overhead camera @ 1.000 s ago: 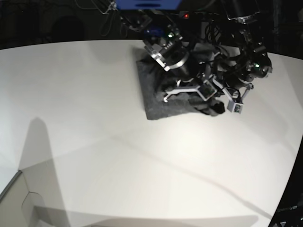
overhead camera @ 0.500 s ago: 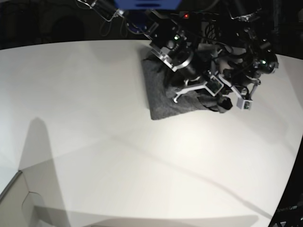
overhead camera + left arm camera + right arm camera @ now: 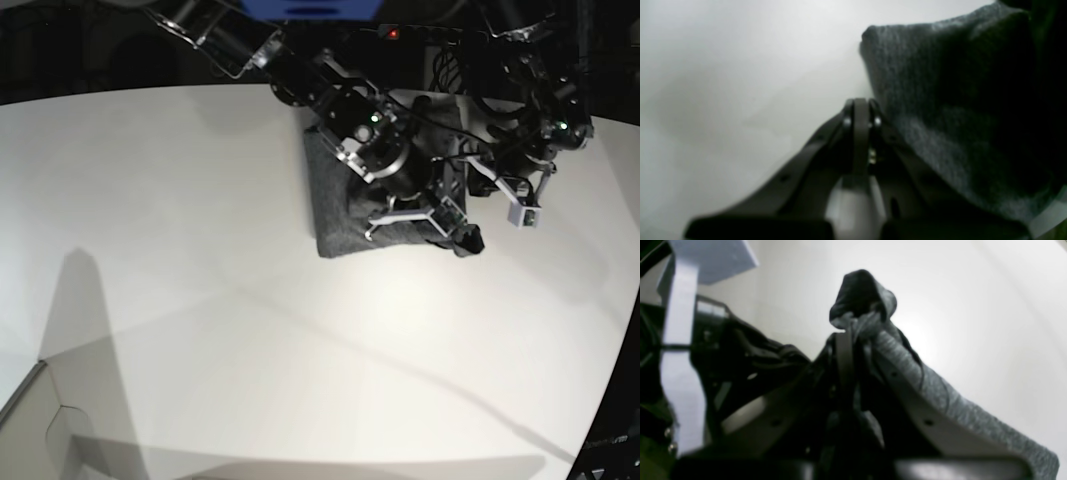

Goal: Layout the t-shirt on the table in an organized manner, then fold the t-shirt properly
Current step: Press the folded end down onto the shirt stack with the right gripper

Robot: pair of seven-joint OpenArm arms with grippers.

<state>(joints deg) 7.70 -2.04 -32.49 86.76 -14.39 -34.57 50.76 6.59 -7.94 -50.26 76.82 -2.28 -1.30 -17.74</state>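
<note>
**A:** Start with the left wrist view. What have you got?

**B:** Your left pincer is clenched on nothing. Its tips sit over the bare white desk, just beside the edge of the charcoal t-shirt, and I can't tell if they brush the cloth.

**A:** And the right wrist view?

**B:** Your right pincer is clamped on a bunched tuft of the t-shirt. The knit pokes out past the tips and trails back along one finger, with the desk bright beneath it.

**A:** What does the base view tell you has changed?

**B:** The t-shirt lies as a compact dark slab at the far side of the desk, under both arms. Over the last second your right arm has reached further out over it, carrying its tuft toward the view's right. The slab's near corner has slid slightly that way too. Your left arm has drawn back off the cloth.

**A:** So where does that leave you?

**B:** I'd judge you're late in the folding, pulling one last flap across. Because the whole slab slid, the lower layers may be dragging, so watch that the edges stay square before you let go.
</note>
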